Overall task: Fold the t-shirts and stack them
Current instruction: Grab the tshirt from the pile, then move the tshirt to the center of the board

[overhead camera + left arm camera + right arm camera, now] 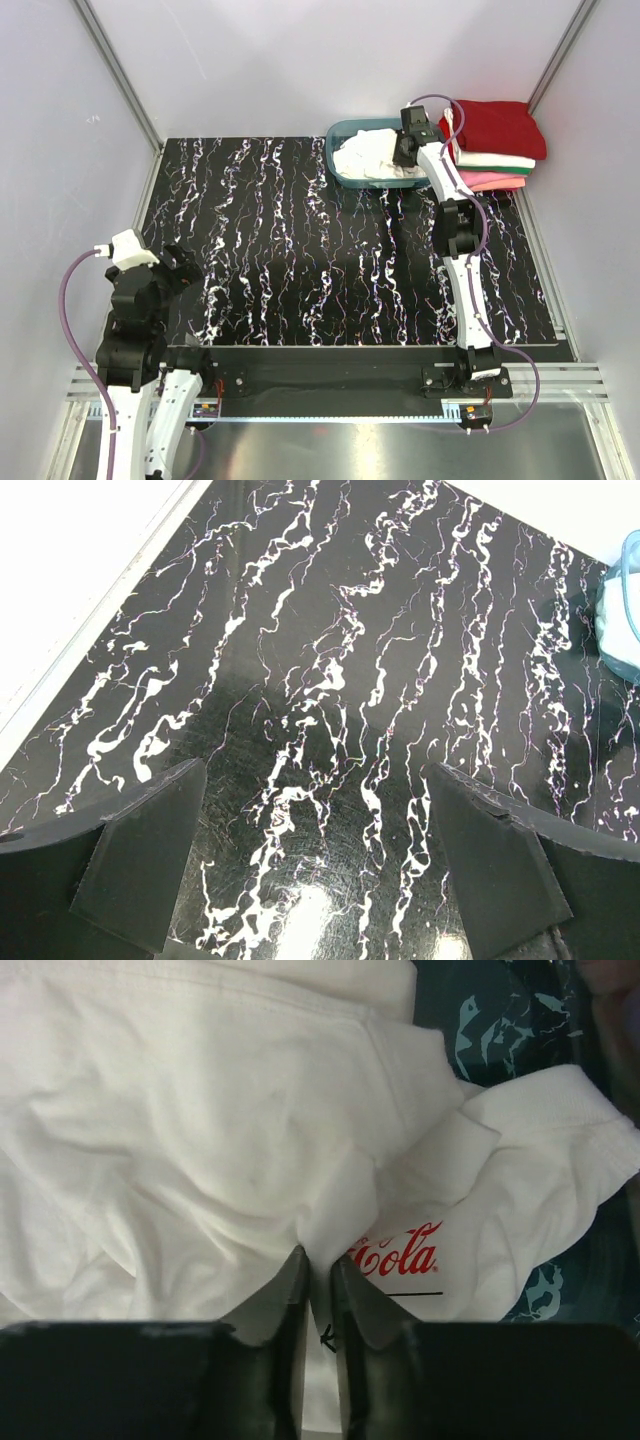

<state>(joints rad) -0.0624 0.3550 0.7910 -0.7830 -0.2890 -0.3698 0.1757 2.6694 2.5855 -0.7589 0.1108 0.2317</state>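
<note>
White t-shirt point(200, 1140), print point(396, 1256) half-hidden, in right end effector point(318, 1282).

Crumpled white tee point(368, 157) lies in tub point(352, 124), beside stacked folded tees point(495, 140).

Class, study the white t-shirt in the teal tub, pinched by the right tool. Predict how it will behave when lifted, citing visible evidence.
The white t-shirt is crumpled in soft folds, so it will probably hang floppy and drape. The right tool pinches only one thin fold, so the cloth may unfurl or slip. It may drag over the tub rim.
</note>
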